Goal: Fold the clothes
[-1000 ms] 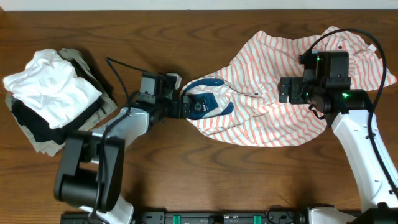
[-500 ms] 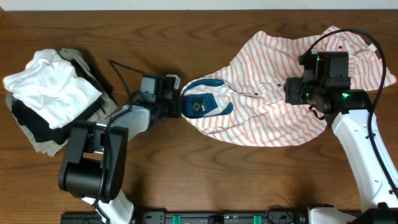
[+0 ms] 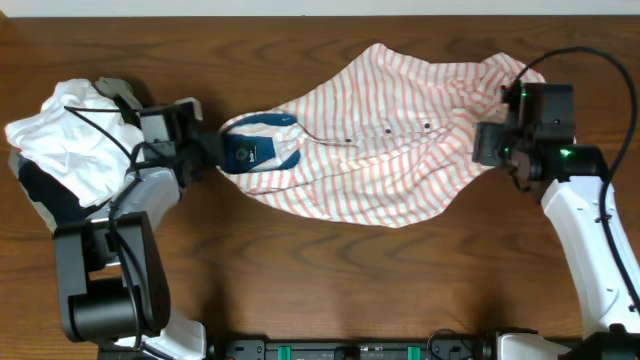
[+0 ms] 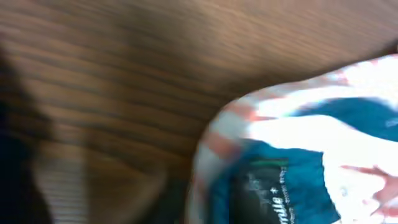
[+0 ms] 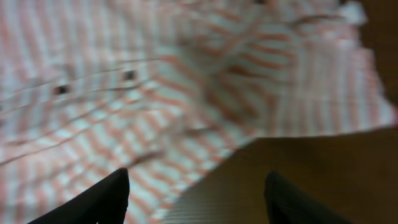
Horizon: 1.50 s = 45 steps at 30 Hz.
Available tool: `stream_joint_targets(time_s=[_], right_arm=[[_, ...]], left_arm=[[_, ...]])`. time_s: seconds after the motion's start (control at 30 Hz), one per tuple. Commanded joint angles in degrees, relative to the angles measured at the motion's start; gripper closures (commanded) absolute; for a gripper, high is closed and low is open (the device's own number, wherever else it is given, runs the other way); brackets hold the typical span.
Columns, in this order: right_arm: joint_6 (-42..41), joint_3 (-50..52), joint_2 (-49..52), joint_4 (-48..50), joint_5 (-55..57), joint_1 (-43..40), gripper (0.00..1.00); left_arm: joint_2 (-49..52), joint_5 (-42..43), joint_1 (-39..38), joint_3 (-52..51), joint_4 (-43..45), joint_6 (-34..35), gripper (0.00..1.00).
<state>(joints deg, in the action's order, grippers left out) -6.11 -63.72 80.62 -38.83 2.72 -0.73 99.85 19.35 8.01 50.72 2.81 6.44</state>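
The white shirt with thin orange-red stripes [image 3: 380,160] lies crumpled and stretched across the middle of the table, buttons up. Its dark blue inner collar [image 3: 255,150] points left. My left gripper [image 3: 210,156] is opening to let go of the collar end; the left wrist view is blurred and shows the blue collar and its label [image 4: 292,180] close up. My right gripper [image 3: 482,145] is open and empty at the shirt's right end. In the right wrist view its fingers [image 5: 196,190] are spread above the shirt's edge [image 5: 186,81] and bare wood.
A pile of folded garments stands at the far left: a plain white one [image 3: 65,140] on top of black [image 3: 40,195] and khaki ones. My left arm is close beside this pile. The wooden table [image 3: 330,280] is bare in front of the shirt.
My left gripper has pulled the collar well to the left, dragging the whole shirt leftward and stretching it out. My right gripper has shifted slightly right and now sits at the shirt's right edge.
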Motion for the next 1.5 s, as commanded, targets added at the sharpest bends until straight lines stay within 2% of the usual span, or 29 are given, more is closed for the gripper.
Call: stream_joint_targets(time_s=[0.0,0.03,0.07,0.17,0.37,0.47,0.7,0.87,0.97,1.23,1.47], right_arm=[[-2.9,-0.4,0.1,-0.2,4.5,-2.6,0.30],[-2.8,-0.4,0.1,-0.2,4.6,-3.5,0.29],[-2.9,-0.4,0.2,-0.2,4.6,-4.3,0.27],[-2.8,-0.4,0.7,0.0,4.6,-7.1,0.25],[-2.8,-0.4,4.6,0.9,0.4,-13.3,0.24],[-2.6,-0.4,7.3,0.9,-1.7,-14.6,0.23],[-2.6,-0.4,11.9,1.2,-1.7,-14.7,0.22],[-2.4,-0.4,12.3,1.0,-1.7,-14.7,0.21],[-1.9,-0.4,12.3,0.7,-1.7,-14.7,0.21],[-2.0,-0.4,12.3,1.0,-2.3,-14.7,0.23],[-0.8,-0.4,12.3,0.4,-6.0,-14.6,0.24]], left_arm=[[-0.8,5.9,0.9,3.0,-1.2,1.4,0.24],[-0.9,9.8,0.9,3.8,-2.3,1.4,0.09],[-1.2,12.8,0.9,4.3,-3.6,1.4,0.02],[-3.5,17.9,0.9,4.9,-8.7,1.4,0.02],[-9.4,17.3,0.7,4.9,-29.0,1.1,0.02],[-9.0,17.3,-0.2,4.7,-34.6,-0.5,0.02],[-6.5,14.7,-8.0,3.6,-33.9,-5.5,0.02],[-4.4,3.9,-14.0,3.6,-32.1,-1.8,0.02],[-3.9,2.8,-15.6,3.6,-32.1,1.0,0.02],[-3.9,2.8,-17.1,3.6,-31.8,1.2,0.02],[-3.9,0.3,-22.6,3.6,-31.1,1.2,0.02]])
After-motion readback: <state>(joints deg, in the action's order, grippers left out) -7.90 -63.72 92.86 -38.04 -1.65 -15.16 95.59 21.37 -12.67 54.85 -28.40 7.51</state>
